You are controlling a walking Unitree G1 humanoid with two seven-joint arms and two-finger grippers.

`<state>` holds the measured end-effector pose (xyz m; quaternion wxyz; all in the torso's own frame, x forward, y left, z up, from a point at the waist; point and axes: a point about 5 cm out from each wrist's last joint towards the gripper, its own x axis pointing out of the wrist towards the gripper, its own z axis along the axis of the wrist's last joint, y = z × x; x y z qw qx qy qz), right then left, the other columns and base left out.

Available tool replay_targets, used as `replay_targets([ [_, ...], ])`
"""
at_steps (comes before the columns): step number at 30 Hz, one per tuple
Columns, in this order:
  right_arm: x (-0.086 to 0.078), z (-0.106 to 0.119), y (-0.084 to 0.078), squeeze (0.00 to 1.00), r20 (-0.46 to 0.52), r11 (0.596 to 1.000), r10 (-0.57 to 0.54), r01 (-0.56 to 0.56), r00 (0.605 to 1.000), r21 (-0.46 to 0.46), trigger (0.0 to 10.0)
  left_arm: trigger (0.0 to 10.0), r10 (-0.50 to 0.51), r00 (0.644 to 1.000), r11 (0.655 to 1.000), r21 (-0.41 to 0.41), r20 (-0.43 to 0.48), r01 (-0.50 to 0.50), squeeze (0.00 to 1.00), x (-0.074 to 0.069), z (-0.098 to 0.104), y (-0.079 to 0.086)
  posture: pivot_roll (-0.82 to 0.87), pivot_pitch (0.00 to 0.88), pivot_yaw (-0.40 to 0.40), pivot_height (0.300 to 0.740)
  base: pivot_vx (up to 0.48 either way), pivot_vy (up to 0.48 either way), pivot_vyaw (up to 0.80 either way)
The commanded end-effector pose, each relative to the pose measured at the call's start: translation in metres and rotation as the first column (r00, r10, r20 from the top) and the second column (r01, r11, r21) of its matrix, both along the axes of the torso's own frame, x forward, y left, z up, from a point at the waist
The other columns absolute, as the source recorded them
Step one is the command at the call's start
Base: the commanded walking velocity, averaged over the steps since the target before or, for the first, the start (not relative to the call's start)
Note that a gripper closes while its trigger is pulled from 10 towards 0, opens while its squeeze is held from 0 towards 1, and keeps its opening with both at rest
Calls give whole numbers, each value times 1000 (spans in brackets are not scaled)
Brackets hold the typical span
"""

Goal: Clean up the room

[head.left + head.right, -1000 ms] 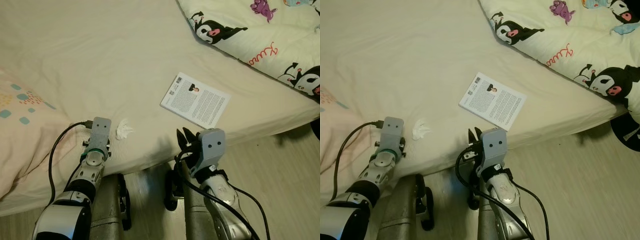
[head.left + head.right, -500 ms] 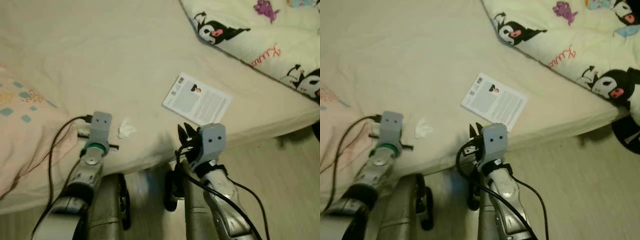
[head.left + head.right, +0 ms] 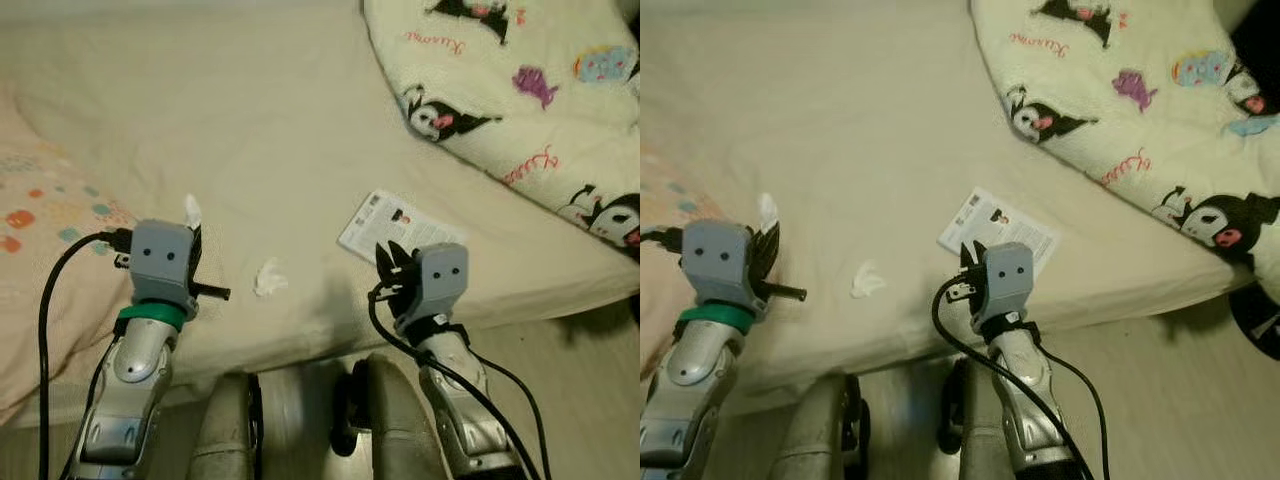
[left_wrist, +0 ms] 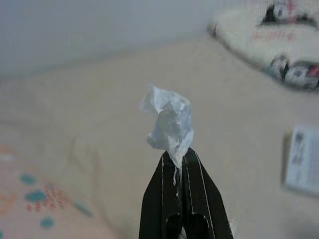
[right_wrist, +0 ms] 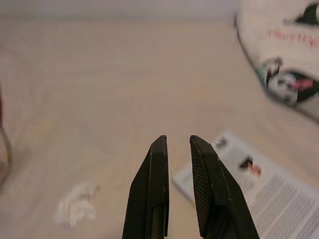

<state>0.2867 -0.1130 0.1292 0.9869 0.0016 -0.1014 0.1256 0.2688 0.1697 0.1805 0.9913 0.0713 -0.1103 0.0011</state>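
Left gripper (image 4: 180, 155) pinches crumpled white tissue scrap (image 4: 169, 122), lifted above cream bedsheet (image 3: 250, 130). Right gripper (image 5: 178, 144) narrowly parted, empty, over printed white leaflet (image 3: 385, 217); second wadded tissue (image 3: 268, 277) lies between them

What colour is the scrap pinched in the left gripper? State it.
White: a crumpled tissue, shown best in the left wrist view.

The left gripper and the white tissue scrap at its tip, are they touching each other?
Touching. The left wrist view shows the left gripper with its jaws shut on the lower end of the tissue scrap, which stands up above the bed.
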Motion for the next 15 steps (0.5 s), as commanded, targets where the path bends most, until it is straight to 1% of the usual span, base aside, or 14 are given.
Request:
replay_targets([
  [1, -1, -7, -5, 4, -19, 1000, -11, 11, 1000, 6, 10000, 10000, 9, 999, 1000, -13, -42, -9, 0, -5, -4, 2, -8, 126, -1, 691, 0, 0, 0],
  [2, -1, -7, -5, 4, -18, 1000, -12, 13, 1000, 6, 10000, 10000, 7, 999, 1000, -15, -48, -8, 0, -5, -4, 2, -15, 113, 0, 696, 0, 0, 0],
  [4, -1, -7, -5, 4, -18, 1000, -12, 13, 1000, 6, 10000, 10000, 7, 999, 1000, -15, -48, -8, 0, -5, -4, 2, -15, 113, 0, 696, 0, 0, 0],
  [9, -1, -10, -8, 4, -13, 1000, -23, 23, 1000, 4, 10000, 10000, 9, 996, 1000, -28, -92, -11, 0, -8, -4, 3, -31, 98, 3, 716, 0, 0, 0],
  [13, -2, -11, -11, 4, -14, 999, -32, 32, 999, 0, 10000, 10000, 24, 994, 998, -52, -107, -30, 0, -4, -6, 3, -44, 88, -1, 730, 0, 0, 0],
  [15, -2, -11, -11, 4, -14, 999, -32, 32, 999, 0, 10000, 10000, 24, 994, 998, -52, -107, -30, 0, -4, -6, 3, -44, 88, -1, 730, 0, 0, 0],
])
